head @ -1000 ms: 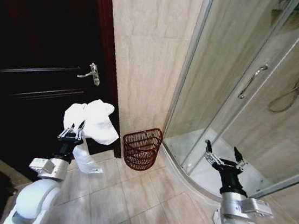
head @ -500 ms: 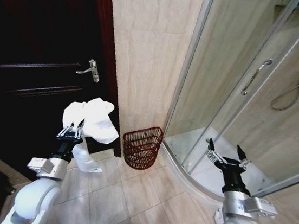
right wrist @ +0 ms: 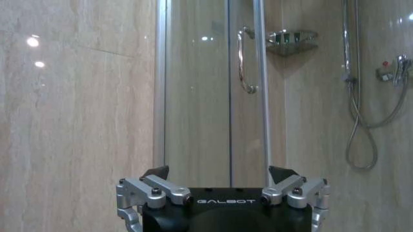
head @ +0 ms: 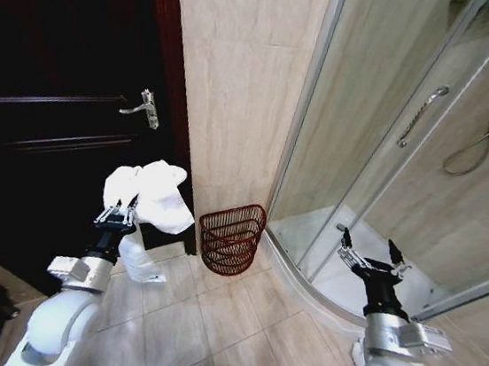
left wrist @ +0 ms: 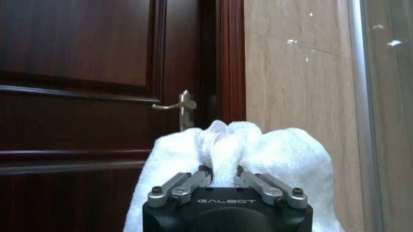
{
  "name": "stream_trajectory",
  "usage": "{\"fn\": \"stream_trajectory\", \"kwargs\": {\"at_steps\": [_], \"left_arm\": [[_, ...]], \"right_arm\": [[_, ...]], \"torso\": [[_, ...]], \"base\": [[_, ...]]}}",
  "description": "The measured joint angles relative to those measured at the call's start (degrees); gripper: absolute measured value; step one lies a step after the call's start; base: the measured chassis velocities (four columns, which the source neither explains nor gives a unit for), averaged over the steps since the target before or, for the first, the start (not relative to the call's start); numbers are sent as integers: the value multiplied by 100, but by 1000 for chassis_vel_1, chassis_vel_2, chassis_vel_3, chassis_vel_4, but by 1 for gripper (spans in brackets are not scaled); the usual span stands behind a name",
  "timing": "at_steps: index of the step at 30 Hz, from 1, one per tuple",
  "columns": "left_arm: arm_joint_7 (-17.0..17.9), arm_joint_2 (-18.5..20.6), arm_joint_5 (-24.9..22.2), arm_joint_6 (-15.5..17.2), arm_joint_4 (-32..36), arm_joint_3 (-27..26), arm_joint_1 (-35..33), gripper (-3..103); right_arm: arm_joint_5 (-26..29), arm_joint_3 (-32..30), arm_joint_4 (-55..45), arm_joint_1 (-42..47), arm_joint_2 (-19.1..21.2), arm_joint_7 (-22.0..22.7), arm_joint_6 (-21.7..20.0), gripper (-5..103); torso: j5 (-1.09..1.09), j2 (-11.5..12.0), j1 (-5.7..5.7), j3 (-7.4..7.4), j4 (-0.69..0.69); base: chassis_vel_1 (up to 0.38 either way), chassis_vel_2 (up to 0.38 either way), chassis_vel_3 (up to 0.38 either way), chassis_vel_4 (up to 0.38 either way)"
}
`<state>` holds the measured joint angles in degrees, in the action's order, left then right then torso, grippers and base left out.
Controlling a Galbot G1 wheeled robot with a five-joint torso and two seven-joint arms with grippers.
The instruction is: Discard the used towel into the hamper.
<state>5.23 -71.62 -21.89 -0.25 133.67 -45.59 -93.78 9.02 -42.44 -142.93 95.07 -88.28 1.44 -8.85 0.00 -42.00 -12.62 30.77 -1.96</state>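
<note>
My left gripper [head: 118, 214] is shut on a white towel [head: 152, 193], held up at the left in front of the dark door. In the left wrist view the towel [left wrist: 258, 150] bulges out between the fingers of the left gripper [left wrist: 219, 175] and hangs down both sides. The hamper [head: 231, 237], a small reddish-brown open-weave basket, stands on the floor against the tiled wall, to the right of the towel and lower. My right gripper [head: 370, 254] is open and empty at the right, before the shower glass; its spread fingers [right wrist: 154, 174] show in the right wrist view.
A dark wooden door [head: 49, 105] with a metal lever handle [head: 145, 108] fills the left. A beige tiled wall [head: 239, 84] rises behind the hamper. A glass shower enclosure [head: 395, 121] with a curved raised base [head: 303, 284] takes the right. Tiled floor [head: 210, 322] lies ahead.
The whole view has shifted slightly, so the camera moved. Both arms hold their poses and the towel stays in the left gripper.
</note>
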Motion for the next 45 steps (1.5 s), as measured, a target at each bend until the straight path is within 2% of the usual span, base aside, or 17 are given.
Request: {"fn": "stream_trajectory", "kwargs": {"at_steps": [22, 45], "left_arm": [[1, 80, -105, 1, -147, 24, 148, 13], [16, 35, -29, -35, -129, 26, 50, 13]], "right_arm": [[-158, 88, -34, -34, -61, 20, -151, 100], [-136, 16, -30, 138, -59, -1, -21, 100]], "torso": [[0, 516, 224, -291, 0], [0, 1014, 434, -580, 0]], "base": [[0, 0, 0, 0], [0, 0, 0, 0]]}}
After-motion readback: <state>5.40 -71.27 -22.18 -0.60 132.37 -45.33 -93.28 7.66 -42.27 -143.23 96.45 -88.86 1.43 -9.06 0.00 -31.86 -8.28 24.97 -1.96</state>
